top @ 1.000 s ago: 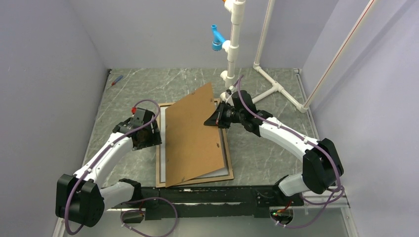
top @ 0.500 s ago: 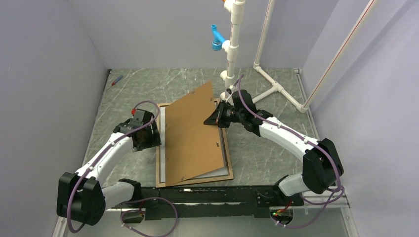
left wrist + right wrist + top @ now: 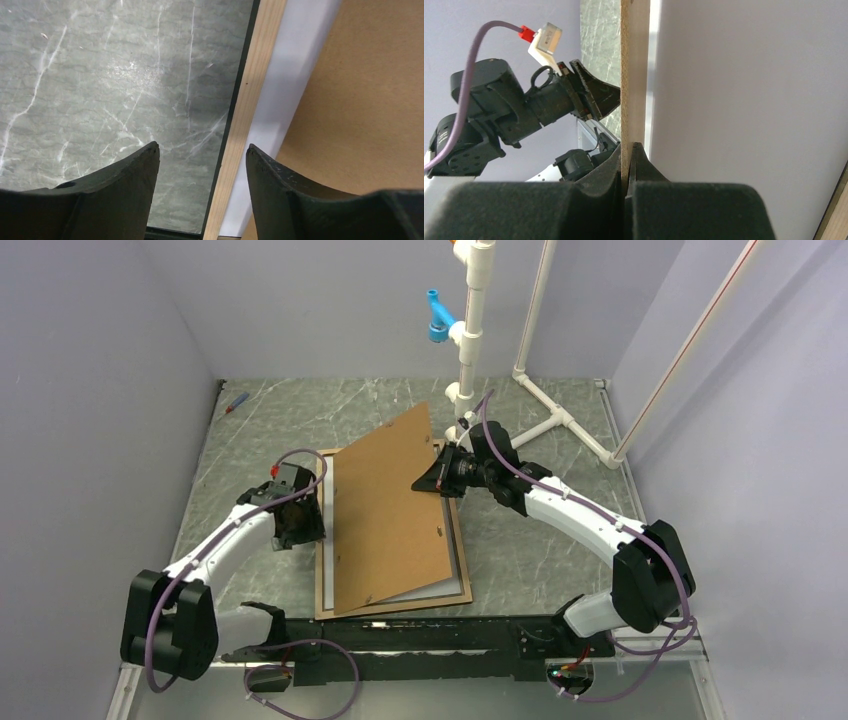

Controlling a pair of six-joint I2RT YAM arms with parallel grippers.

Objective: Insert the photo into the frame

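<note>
- Top view: the left end effector [image 3: 297, 525] hovers open above the left rail of the frame [image 3: 320, 585]. The right end effector [image 3: 440, 480] clamps the tilted backing board [image 3: 385, 510] at its far right edge.
- Left wrist: the rail lies beneath the spread fingers [image 3: 125, 170]. Right of them, the photo [image 3: 287, 100] lies white side up inside the frame on the surface [image 3: 100, 75].
- Right wrist: the jaws pinch the board's edge.
</note>
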